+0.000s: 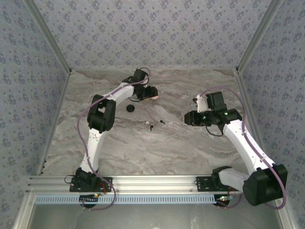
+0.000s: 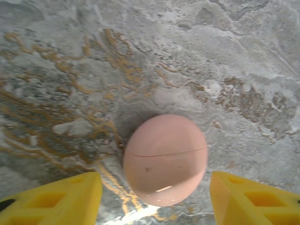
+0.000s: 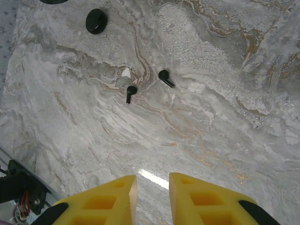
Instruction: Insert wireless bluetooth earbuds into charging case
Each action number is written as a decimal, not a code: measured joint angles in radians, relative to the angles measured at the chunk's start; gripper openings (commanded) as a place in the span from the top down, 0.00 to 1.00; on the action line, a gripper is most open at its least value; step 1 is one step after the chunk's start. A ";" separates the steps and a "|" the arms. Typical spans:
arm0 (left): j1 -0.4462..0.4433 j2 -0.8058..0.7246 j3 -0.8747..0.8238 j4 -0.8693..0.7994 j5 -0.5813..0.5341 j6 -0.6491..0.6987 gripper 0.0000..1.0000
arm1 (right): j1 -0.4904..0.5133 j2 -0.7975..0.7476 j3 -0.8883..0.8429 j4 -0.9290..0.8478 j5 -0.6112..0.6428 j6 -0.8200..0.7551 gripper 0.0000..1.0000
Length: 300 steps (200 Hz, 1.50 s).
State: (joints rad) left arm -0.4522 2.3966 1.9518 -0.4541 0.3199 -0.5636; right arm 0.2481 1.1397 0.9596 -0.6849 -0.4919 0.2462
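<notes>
Polished marble-look desk [image 3: 225, 117], grey with rust veins, glossy enough to throw glare. Smooth pink charging case [image 2: 165, 159] with a soft satin sheen, seemingly plastic. Shiny black plastic earbuds [image 3: 131, 93]. Matt yellow plastic fingers [image 3: 112, 199], faintly ribbed. Glossy black disc [image 3: 96, 21].

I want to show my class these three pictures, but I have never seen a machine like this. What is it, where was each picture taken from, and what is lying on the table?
Two white robot arms stand at a marble table. The overhead picture looks down on both. The other two come from cameras on the wrists, where the yellow wedges are fingers. The left gripper is open around a closed pink case, not gripping it. The right gripper, nearly closed and empty, looks toward two black earbuds and a round black disc.
</notes>
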 measured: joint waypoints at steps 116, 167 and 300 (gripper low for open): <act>0.001 -0.365 -0.208 -0.109 -0.377 0.105 0.31 | 0.000 0.002 -0.004 0.000 0.023 0.000 0.70; 0.001 -0.423 -0.306 -0.204 -0.524 0.121 0.20 | 0.000 0.008 -0.016 0.001 0.030 0.000 0.68; -0.001 -0.323 -0.387 -0.203 -0.484 0.160 0.16 | 0.000 0.008 -0.029 0.005 0.033 0.000 0.67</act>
State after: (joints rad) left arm -0.4534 2.0731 1.5650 -0.6575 -0.1638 -0.4034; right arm 0.2481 1.1481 0.9310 -0.6804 -0.4591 0.2462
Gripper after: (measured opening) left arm 0.857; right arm 0.332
